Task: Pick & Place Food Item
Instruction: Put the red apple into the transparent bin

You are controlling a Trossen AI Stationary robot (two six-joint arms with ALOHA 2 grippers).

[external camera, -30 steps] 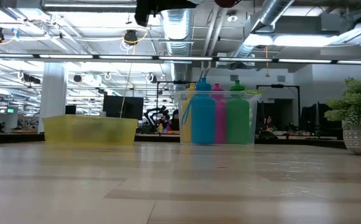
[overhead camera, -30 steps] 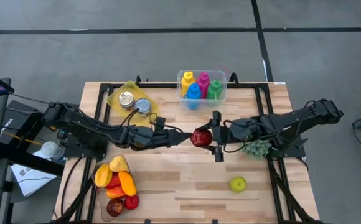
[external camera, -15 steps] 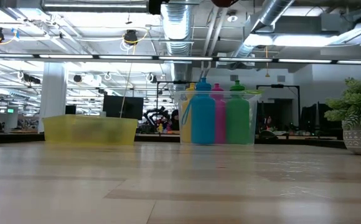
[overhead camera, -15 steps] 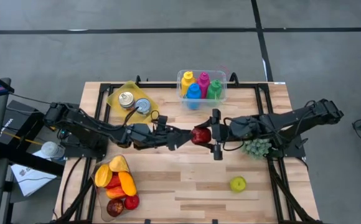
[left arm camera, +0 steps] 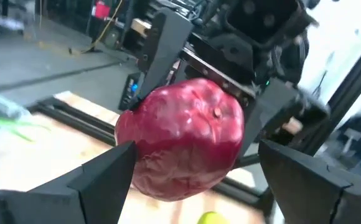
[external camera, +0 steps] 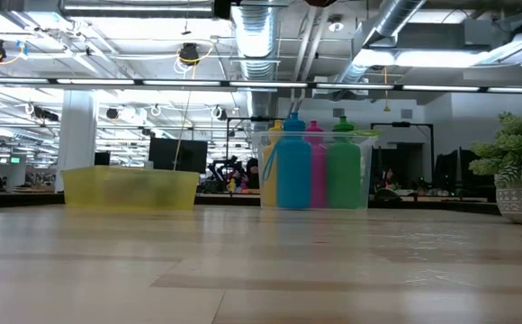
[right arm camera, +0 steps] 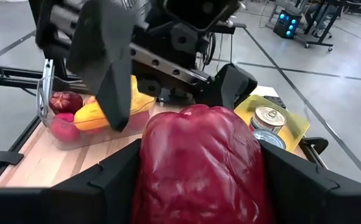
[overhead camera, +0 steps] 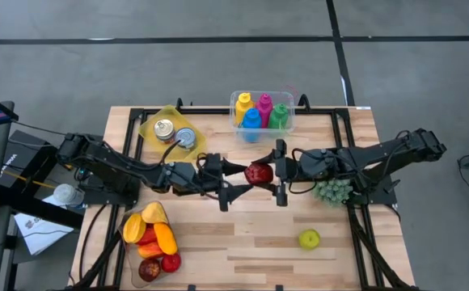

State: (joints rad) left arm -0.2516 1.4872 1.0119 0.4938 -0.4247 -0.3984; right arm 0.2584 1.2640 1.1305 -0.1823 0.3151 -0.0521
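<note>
A red food item (overhead camera: pixel 259 173) hangs in the air over the table's middle, between my two grippers. My right gripper (overhead camera: pixel 276 173) comes from the table's right and is shut on it. My left gripper (overhead camera: pixel 236 183) comes level from the left and is open. In the left wrist view its fingers stand on either side of the red item (left arm camera: pixel 183 146), with the right gripper's fingers (left arm camera: pixel 162 56) behind it. In the low view only the item's underside (external camera: pixel 319 3) shows, at the top edge. My right gripper pinches the red item's two opposite sides (right arm camera: pixel 149 162) between its two fingers, one on the far side and one on the near side. The fingers come level from the table's right. The item is lifted clear of the table. My left gripper: one finger (left arm camera: pixel 115 165) shows at the item's edge, but I cannot tell whether it touches.
A clear tub of coloured bottles (overhead camera: pixel 262 113) stands at the far middle. A yellow tray with two cans (overhead camera: pixel 172 129) sits far left, a clear tub of fruit (overhead camera: pixel 152 242) near left. A green fruit (overhead camera: pixel 309 238) lies near right, and a small plant (overhead camera: pixel 334 192) stands under the right arm.
My left gripper has rolled about its own pointing line while staying in place. Its fingers, seen one over the other before, now show spread apart toward the near and far edges. The red item and my right gripper have kept still.
</note>
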